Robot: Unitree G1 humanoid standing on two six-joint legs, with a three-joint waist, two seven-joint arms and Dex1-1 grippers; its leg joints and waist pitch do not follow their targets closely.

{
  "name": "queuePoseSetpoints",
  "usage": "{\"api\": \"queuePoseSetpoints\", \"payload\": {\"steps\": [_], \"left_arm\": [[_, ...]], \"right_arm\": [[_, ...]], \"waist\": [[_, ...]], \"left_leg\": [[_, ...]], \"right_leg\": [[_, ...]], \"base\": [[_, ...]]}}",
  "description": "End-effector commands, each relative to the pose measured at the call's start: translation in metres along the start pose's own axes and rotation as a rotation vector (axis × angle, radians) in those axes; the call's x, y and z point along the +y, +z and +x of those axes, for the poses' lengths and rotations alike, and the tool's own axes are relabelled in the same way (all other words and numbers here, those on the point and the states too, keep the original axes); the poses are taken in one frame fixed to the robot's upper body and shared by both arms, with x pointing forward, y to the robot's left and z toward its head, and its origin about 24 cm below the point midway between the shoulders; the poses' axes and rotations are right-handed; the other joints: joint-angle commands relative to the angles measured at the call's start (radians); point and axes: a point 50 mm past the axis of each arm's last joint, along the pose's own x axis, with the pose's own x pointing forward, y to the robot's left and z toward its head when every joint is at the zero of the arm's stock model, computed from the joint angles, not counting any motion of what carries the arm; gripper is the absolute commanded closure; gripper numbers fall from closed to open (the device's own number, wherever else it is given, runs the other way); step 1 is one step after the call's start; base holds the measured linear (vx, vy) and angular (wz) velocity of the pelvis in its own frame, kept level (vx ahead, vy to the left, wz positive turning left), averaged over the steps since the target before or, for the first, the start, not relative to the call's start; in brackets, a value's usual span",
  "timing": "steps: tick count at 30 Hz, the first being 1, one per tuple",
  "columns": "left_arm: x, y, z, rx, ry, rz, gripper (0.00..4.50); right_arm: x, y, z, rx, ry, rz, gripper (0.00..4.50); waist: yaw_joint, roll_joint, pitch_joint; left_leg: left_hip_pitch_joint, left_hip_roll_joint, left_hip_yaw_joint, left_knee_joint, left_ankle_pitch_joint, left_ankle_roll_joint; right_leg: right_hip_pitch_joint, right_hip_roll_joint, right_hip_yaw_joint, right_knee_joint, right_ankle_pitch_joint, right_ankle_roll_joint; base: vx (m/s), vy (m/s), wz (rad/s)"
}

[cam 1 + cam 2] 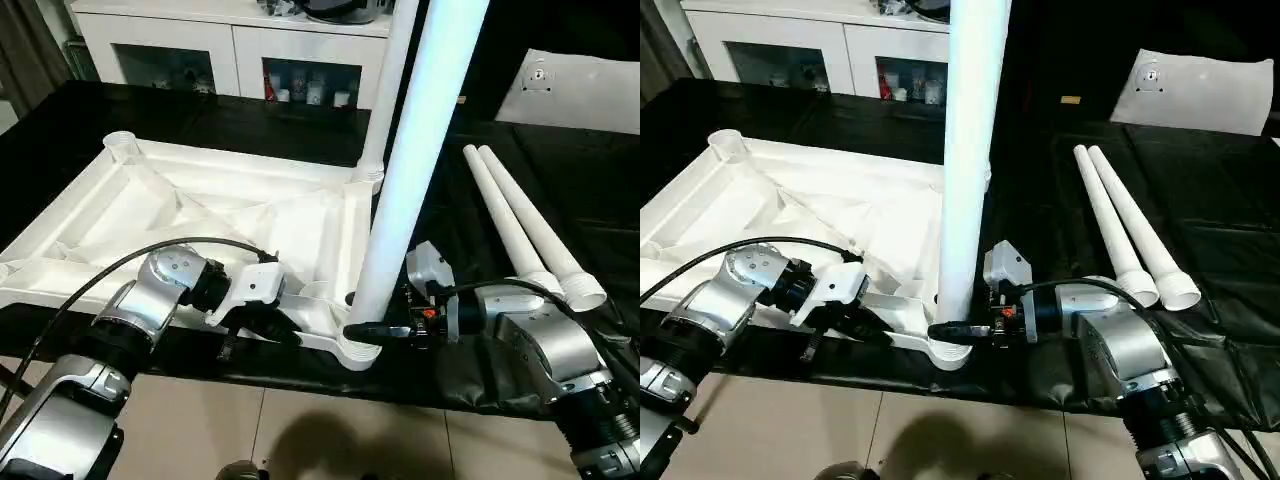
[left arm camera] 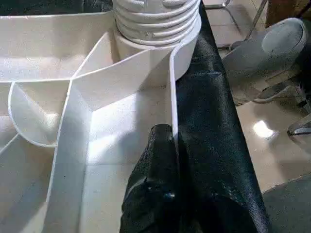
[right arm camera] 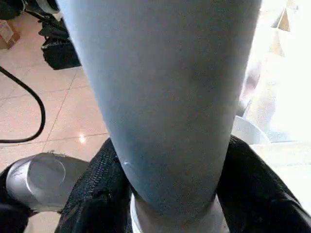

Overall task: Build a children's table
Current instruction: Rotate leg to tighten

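Standing upright in the near right corner socket (image 1: 357, 352) of the upturned tabletop (image 1: 190, 215), the leg (image 1: 410, 160) has the right gripper (image 1: 962, 329) wrapped low around its base, black fingers (image 3: 252, 179) on either side of the tube, hugging it just above the threaded collar. Over on the near rim, the left gripper (image 1: 262, 325) has its fingers pressed together on the thin white wall (image 2: 173, 121), pinning the top against the black-covered bench (image 1: 560, 190). A second leg (image 1: 385, 90) stands in the far right socket, and two spare legs (image 1: 525, 225) lie side by side to the right. To seat this one well, the robot would likely want the tube dead vertical, a firm grip low down, and a steady twist while the left side stops the top from skating.
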Motion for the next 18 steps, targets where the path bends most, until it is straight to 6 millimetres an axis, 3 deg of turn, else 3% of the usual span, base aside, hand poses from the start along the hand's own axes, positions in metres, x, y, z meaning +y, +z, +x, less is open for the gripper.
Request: {"api": "queuePoseSetpoints", "payload": {"steps": [1,6,9,10,14,17,18], "left_arm": [[0.004,0.003,0.003,0.009,-0.002,0.009,4.50],[0.013,0.005,0.005,-0.023,0.116,-0.057,4.50],[0.020,0.008,0.010,-0.089,0.234,-0.127,4.50],[0.023,0.013,0.014,-0.122,0.270,-0.151,4.50],[0.031,0.023,0.028,-0.158,0.359,-0.193,4.50],[0.038,0.033,0.042,-0.186,0.439,-0.226,4.50],[0.042,0.038,0.048,-0.201,0.476,-0.249,4.50]], "right_arm": [[0.005,-0.003,0.006,0.015,0.077,0.013,2.49],[0.008,-0.004,0.009,-0.014,0.058,0.040,2.51],[0.005,-0.008,0.014,-0.055,-0.088,0.086,2.51],[-0.001,-0.012,0.018,-0.066,-0.209,0.109,2.51],[-0.010,-0.021,0.029,-0.081,-0.421,0.185,2.52],[-0.015,-0.023,0.040,-0.124,-0.556,0.261,2.52],[-0.019,-0.022,0.046,-0.138,-0.619,0.294,2.52]], "waist": [[-0.004,-0.007,-0.063],[0.000,-0.003,-0.056],[-0.001,-0.003,-0.050],[-0.004,-0.005,-0.049],[-0.027,-0.005,-0.045],[-0.046,-0.007,-0.040],[-0.051,-0.005,-0.039]], "left_leg": [[0.015,0.062,-0.015,-0.077,-0.220,0.031],[0.019,0.062,-0.014,-0.079,-0.251,0.026],[0.024,0.061,-0.016,-0.083,-0.290,0.007],[0.019,0.058,-0.021,-0.084,-0.302,0.003],[0.017,0.055,-0.029,-0.088,-0.335,-0.017],[0.026,0.047,-0.031,-0.084,-0.373,-0.011],[0.023,0.046,-0.031,-0.084,-0.373,-0.006]], "right_leg": [[0.047,-0.074,0.059,-0.059,-0.314,-0.184],[0.043,-0.074,0.059,-0.067,-0.348,-0.183],[0.039,-0.077,0.060,-0.077,-0.421,-0.161],[0.044,-0.079,0.056,-0.081,-0.463,-0.142],[0.039,-0.078,0.050,-0.091,-0.554,-0.103],[0.031,-0.078,0.045,-0.109,-0.631,-0.073],[0.030,-0.078,0.045,-0.112,-0.644,-0.066]], "base": [[0.000,0.000,0.00],[0.000,0.000,0.00],[0.000,0.000,0.00],[0.000,0.000,0.00],[0.000,0.000,0.00],[0.000,0.000,0.00],[0.000,0.000,0.00]]}}
